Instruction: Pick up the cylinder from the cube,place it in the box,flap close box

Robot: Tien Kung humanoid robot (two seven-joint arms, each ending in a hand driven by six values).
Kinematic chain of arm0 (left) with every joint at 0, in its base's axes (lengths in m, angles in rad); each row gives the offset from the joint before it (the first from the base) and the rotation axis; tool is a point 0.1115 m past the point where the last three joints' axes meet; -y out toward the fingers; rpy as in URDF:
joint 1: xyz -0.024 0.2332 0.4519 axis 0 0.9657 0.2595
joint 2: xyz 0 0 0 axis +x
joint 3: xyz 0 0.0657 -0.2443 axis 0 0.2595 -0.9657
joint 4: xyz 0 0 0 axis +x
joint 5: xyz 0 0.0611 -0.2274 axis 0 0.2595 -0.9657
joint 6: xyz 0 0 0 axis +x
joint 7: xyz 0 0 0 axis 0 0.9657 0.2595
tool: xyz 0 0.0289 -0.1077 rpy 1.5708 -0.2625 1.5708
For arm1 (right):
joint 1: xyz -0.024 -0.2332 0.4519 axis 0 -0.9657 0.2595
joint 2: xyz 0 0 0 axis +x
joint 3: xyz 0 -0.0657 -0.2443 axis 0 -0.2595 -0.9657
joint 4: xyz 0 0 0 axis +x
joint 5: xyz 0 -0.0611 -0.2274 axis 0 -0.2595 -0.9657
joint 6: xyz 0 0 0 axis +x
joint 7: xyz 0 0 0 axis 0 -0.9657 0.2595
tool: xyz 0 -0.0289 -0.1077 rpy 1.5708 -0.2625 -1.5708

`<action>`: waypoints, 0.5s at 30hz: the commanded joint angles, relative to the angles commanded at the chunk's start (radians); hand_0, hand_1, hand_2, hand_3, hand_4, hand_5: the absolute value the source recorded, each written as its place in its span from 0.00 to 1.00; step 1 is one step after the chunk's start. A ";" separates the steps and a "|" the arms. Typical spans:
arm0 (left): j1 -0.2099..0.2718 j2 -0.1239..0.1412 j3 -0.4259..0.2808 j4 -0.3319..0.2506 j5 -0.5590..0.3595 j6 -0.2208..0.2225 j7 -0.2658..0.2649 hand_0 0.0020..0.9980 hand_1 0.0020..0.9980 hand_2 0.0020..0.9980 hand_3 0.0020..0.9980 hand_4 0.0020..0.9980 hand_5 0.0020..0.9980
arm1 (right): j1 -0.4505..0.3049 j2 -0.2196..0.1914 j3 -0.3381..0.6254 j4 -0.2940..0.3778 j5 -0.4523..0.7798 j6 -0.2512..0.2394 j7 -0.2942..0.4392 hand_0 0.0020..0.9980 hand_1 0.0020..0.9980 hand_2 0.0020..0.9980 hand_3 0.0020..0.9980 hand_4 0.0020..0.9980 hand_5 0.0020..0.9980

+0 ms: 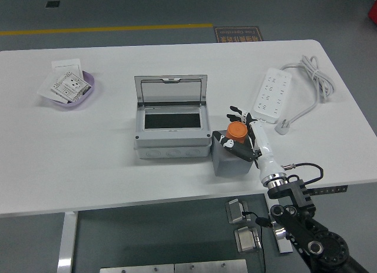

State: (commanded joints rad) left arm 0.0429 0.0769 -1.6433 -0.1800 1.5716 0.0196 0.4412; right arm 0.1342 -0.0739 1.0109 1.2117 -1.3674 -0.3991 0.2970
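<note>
The white desk (88, 167) carries everything, and the grey box (172, 117) near its middle serves as the landmark. The box stands with its clear-panelled flap (171, 89) raised upright along its far side, leaving the dark inside open to view.

Right of the box and a little farther back lies a white power strip (272, 95), set at a slant, with its white cable (315, 79) looping beyond it toward the desk's far right corner and its plug (284, 127) resting on the desk nearer the front.

The robot's right arm (297, 217) comes up from the lower right, well in front of the box, and reaches in to the box's right side.

Just beside the box's right wall, touching or nearly touching it, sits the grey cube (227, 161).

Far to the left of the box, toward the back, is a purple dish (82, 96) holding white cards (65, 85).

The right hand (241, 137) is over the cube, its fingers spread open on either side of the orange cylinder (238, 130), which is upright over the cube, just right of the box's front corner. Whether the cylinder is lifted clear of the cube cannot be told.
</note>
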 joint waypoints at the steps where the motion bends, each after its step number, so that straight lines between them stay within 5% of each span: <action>1: 0.000 0.000 0.000 0.000 0.000 0.000 0.000 0.62 0.67 0.59 0.61 0.68 0.42 | 0.000 0.000 -0.001 -0.001 0.000 0.000 0.000 0.81 0.80 0.77 0.90 0.71 0.02; 15: -0.002 -0.001 0.008 0.000 -0.011 0.004 -0.007 0.62 0.67 0.59 0.61 0.67 0.41 | -0.001 -0.001 -0.012 -0.012 0.068 0.004 0.032 0.81 0.81 0.77 0.88 0.69 0.01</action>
State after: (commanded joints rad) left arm 0.0407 0.0760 -1.6353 -0.1800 1.5608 0.0231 0.4344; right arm 0.1329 -0.0753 0.9990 1.2001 -1.2993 -0.3953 0.3288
